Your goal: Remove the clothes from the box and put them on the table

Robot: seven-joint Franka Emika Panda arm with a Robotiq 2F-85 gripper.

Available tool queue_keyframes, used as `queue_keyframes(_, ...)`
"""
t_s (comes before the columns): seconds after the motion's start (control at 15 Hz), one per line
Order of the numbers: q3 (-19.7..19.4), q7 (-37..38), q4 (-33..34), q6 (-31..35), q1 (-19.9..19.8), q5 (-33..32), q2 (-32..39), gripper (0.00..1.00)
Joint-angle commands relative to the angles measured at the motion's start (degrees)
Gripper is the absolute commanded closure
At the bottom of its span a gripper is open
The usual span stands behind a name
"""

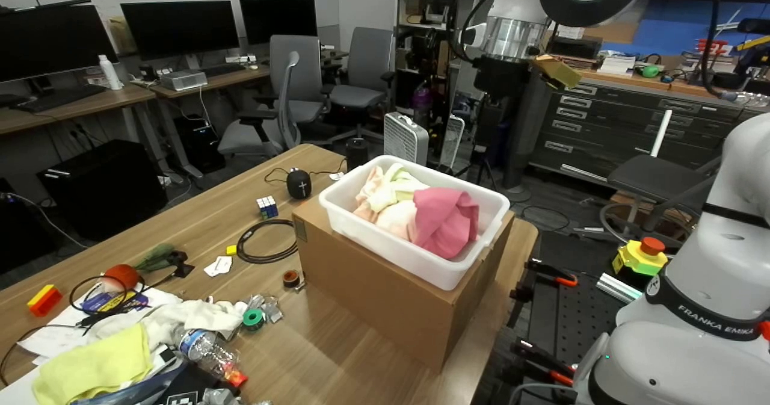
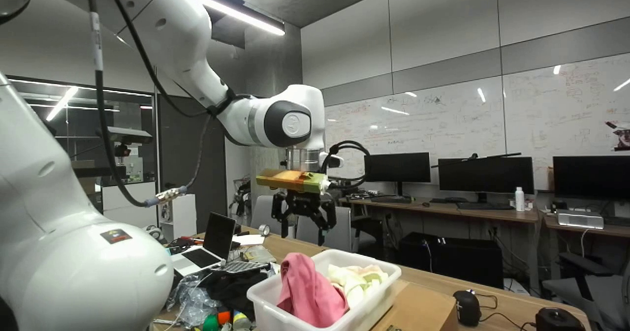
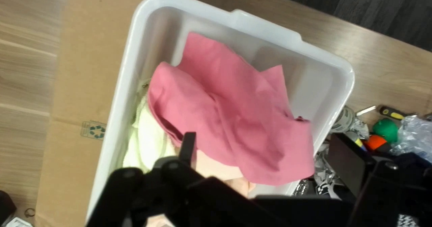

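Arm (image 1: 710, 284) w/ FRANKA EMIKA (image 1: 716, 322), clothes (image 1: 442, 221) in bin (image 1: 385, 247), recyc. logo (image 3: 95, 131)

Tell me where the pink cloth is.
In an exterior view, the pink cloth lies in the white bin, towards its right side, touching the pale clothes at its left.

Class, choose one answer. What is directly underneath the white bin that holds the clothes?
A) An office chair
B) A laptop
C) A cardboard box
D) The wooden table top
C: in an exterior view, the white bin sits on top of the cardboard box, whose brown side shows between the bin and the wooden table.
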Motion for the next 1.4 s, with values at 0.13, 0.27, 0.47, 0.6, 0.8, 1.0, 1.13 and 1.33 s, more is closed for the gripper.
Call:
queue_keyframes(0.13, -0.76, -3.63, 5.02, -4.84, 3.73, 9.89, 5.84, 0.00)
queue_keyframes(0.27, -0.58, -4.47, 6.09, -4.65, 4.01, 12.65, 7.87, 0.00)
queue_keyframes(0.47, 0.53, -3.96, 7.34, -2.76, 3.42, 14.04, 11.24, 0.00)
queue_keyframes(0.6, 1.36, -3.30, 7.99, -1.54, 2.92, 13.31, 13.17, 0.00)
queue_keyframes(0.8, 2.21, -2.99, 9.17, -0.94, 2.59, 12.54, 15.94, 0.00)
queue_keyframes(1.0, 2.90, -2.38, 10.64, -2.25, 2.19, 12.44, 18.55, 0.00)
queue_keyframes(1.13, 3.18, -2.23, 11.45, -2.77, 1.83, 12.38, 19.91, 0.00)
queue_keyframes(1.33, 3.58, -1.63, 12.15, -1.39, 0.87, 10.99, 21.95, 0.00)
